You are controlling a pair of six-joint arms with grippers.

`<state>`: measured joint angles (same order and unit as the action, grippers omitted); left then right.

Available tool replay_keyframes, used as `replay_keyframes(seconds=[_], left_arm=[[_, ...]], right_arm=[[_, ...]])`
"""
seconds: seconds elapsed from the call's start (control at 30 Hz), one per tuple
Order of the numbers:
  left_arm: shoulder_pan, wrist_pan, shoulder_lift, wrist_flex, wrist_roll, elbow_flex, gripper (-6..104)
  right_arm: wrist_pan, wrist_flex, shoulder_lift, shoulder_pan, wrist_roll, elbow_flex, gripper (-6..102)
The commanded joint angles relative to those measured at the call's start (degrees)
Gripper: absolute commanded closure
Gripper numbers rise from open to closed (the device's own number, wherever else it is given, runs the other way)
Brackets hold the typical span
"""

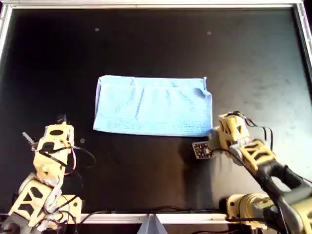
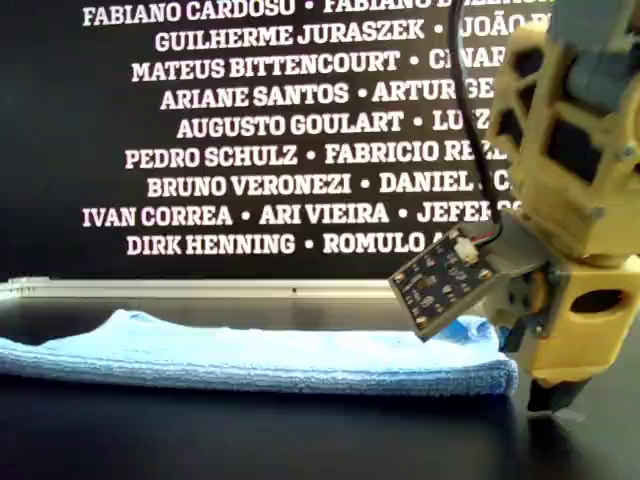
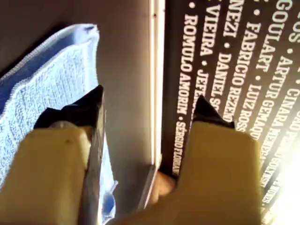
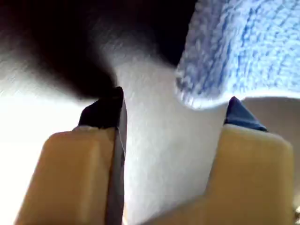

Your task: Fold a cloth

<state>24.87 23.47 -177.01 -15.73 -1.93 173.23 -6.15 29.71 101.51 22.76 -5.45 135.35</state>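
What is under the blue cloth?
The cloth lies folded on the black table, so another layer of cloth and the table sit beneath it. Anything tucked between the layers is hidden.

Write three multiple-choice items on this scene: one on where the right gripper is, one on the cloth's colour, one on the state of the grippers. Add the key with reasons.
1. Where is the right gripper in the overhead view?
A. At the cloth's lower right corner
B. Over the cloth's middle
C. Beyond the cloth's far edge

2. What colour is the cloth?
A. Red
B. Light blue
C. Dark green

3. How do the two grippers stand?
A. Both shut on the cloth
B. Only the left gripper grips the cloth
C. Both open, holding nothing

Key:
1 A, since the yellow gripper sits just off that corner.
2 B, as every view shows it pale blue against the black table.
3 C, because each wrist view shows the jaws apart with nothing between them.
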Motion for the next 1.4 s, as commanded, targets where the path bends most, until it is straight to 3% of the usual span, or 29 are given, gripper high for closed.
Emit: replay_keyframes(seconds=[0.0, 0.43, 0.53, 0.77, 1.27, 1.37], left_arm=[[-0.35, -0.44, -0.97, 1.67, -0.35, -0.97, 31], [-1.05, -0.44, -0.88, 1.67, -0.35, -0.97, 31], [-1.05, -0.44, -0.88, 1.67, -0.35, -0.97, 31], [-1.05, -0.44, -0.88, 1.58, -0.35, -0.97, 32], [-1.05, -0.35, -0.88, 1.49, -0.35, -0.97, 32], [-1.05, -0.35, -0.88, 1.49, -0.35, -0.97, 32]], right_arm=[[0.35, -2.11, -4.13, 0.53, -1.76, -7.47, 10], [1.05, -2.11, -10.37, 2.11, -2.72, -12.74, 13], [1.05, -2.11, -10.37, 2.11, -2.81, -12.92, 20], [1.05, -2.29, -10.46, 2.11, -2.9, -15.29, 49], [1.05, -2.37, -15.64, 2.11, -2.9, -19.51, 53], [1.05, -2.29, -15.12, 1.85, -2.9, -19.34, 62]])
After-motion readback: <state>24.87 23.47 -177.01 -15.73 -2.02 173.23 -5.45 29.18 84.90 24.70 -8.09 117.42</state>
